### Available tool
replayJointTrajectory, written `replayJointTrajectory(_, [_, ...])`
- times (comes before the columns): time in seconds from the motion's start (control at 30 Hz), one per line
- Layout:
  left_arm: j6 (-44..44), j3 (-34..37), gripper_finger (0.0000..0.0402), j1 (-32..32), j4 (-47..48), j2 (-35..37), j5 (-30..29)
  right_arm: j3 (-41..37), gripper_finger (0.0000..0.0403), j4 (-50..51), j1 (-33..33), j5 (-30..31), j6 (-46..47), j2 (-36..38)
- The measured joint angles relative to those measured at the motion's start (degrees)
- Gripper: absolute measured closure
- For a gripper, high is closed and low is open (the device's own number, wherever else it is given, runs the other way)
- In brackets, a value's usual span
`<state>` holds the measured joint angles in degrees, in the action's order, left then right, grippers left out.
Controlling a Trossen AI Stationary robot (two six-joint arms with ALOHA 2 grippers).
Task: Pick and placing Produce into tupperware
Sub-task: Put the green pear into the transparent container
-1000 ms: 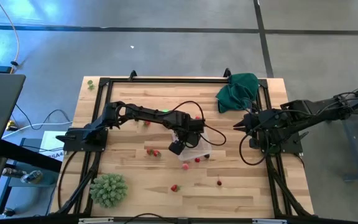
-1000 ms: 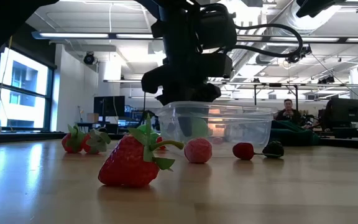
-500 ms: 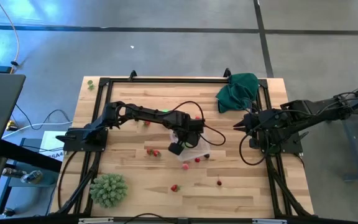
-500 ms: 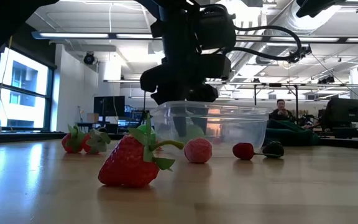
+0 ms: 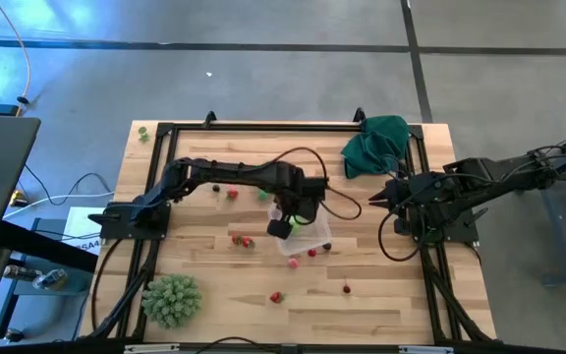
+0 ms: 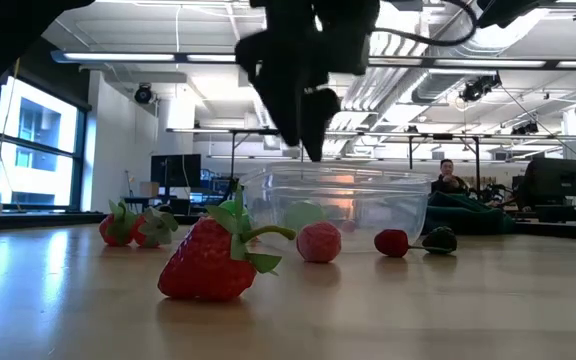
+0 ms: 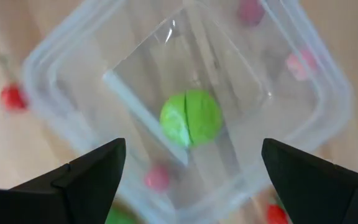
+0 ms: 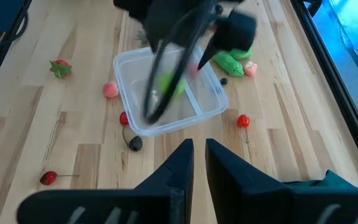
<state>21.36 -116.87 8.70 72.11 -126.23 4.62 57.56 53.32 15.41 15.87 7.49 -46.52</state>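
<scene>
Left pincer hangs above the tupperware, fingers spread wide apart and empty. Tupperware sits near the middle of the wooden tabletop, clear-walled, open on top. Inside it lies one bright green rounded piece, on the box floor, touching neither finger.

Other produce lies outside the box, placed by the tupperware:
- pink berry just beside its near wall in the low view;
- red cherry and a dark brown piece near one another, off its other end;
- large strawberry nearer the low camera than the box;
- two smaller strawberries well apart from it, to the side;
- more red pieces scattered on the tabletop on the side toward the spiky green ball.

Right pincer waits well apart from the tupperware, near the dark green cloth; its fingers stand close together, a narrow slit between them, gripping nothing.
</scene>
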Motion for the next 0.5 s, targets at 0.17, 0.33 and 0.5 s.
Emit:
replayJointTrajectory(0.17, [-9.20,-8.82,0.0034,4.69,8.70,0.01,-2.47,0.00,0.0371,0.00,0.00,0.00,0.00,0.00])
replayJointTrajectory(0.33, [-16.68,-15.04,0.0034,11.06,16.07,0.10,-5.55,0.00,0.0371,0.00,-0.01,-0.01,0.00,0.00])
replayJointTrajectory(0.5, [-31.18,-16.31,0.0034,17.56,17.97,0.12,-5.74,0.00,0.0371,0.02,0.01,0.01,0.00,0.00])
